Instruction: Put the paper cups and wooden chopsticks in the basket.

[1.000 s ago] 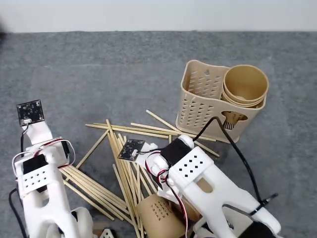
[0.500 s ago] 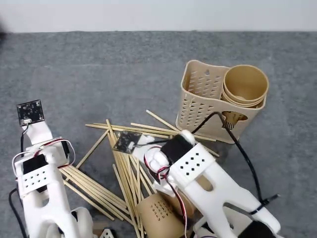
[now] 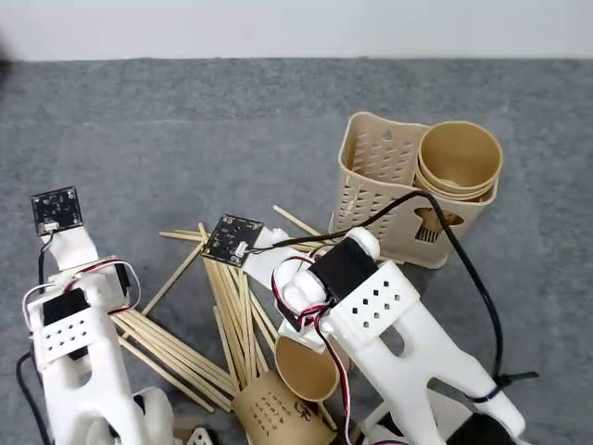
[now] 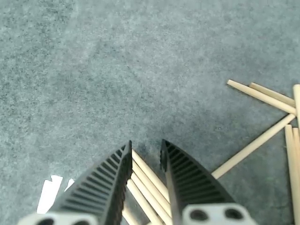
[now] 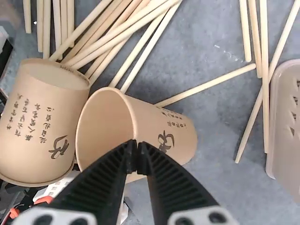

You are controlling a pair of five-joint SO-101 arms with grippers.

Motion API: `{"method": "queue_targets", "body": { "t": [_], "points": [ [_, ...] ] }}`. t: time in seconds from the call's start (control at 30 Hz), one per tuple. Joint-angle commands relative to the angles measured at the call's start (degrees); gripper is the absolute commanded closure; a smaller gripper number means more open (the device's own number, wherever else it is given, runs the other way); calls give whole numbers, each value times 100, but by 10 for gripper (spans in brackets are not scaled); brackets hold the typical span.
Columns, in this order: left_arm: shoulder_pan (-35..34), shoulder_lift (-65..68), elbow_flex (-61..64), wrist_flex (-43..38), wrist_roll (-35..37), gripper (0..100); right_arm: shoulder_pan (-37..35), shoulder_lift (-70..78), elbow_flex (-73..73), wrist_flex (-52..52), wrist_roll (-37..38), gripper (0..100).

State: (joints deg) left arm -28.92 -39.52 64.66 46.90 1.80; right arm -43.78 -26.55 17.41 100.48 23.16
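R jaws pinch rim of tan printed paper cup [image 5: 157, 127]; L jaws apart over chopsticks [image 4: 146, 180].

soft even light from above, faint thin shadows under the chopsticks [image 4: 255, 145] by my left fingers [image 4: 108, 183], darker patch beside the basket [image 3: 371, 199]

The grey table [image 3: 185, 120] has a soft, fuzzy top. A tan basket [image 3: 371, 199] stands on it at 2 o'clock. A messy pile of wooden chopsticks [image 3: 236, 306] lies at 7 o'clock. At 6 o'clock a paper cup [image 3: 273, 417] sits by the pile, right next to a tipped cup [image 3: 306, 369].
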Motion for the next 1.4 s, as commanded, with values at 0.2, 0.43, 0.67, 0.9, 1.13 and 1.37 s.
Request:
{"method": "queue_targets", "body": {
  "t": [0.2,0.43,0.67,0.9,1.13,1.37],
  "points": [
    [18,-176,-40,-132,-26,905,567,127,-1600,207,-97,991],
    [18,-176,-40,-132,-26,905,549,338,-1301,242,-105,943],
    [18,-176,-40,-132,-26,905,4,400,-527,224,-123,788],
    [18,-176,-40,-132,-26,905,-1182,497,-62,189,-1064,786],
    [18,-176,-40,-132,-26,905,-1437,1446,-70,-374,-1442,786],
    [18,-176,-40,-132,-35,905,-1209,1974,-70,-813,-1442,790]
  ]
}}
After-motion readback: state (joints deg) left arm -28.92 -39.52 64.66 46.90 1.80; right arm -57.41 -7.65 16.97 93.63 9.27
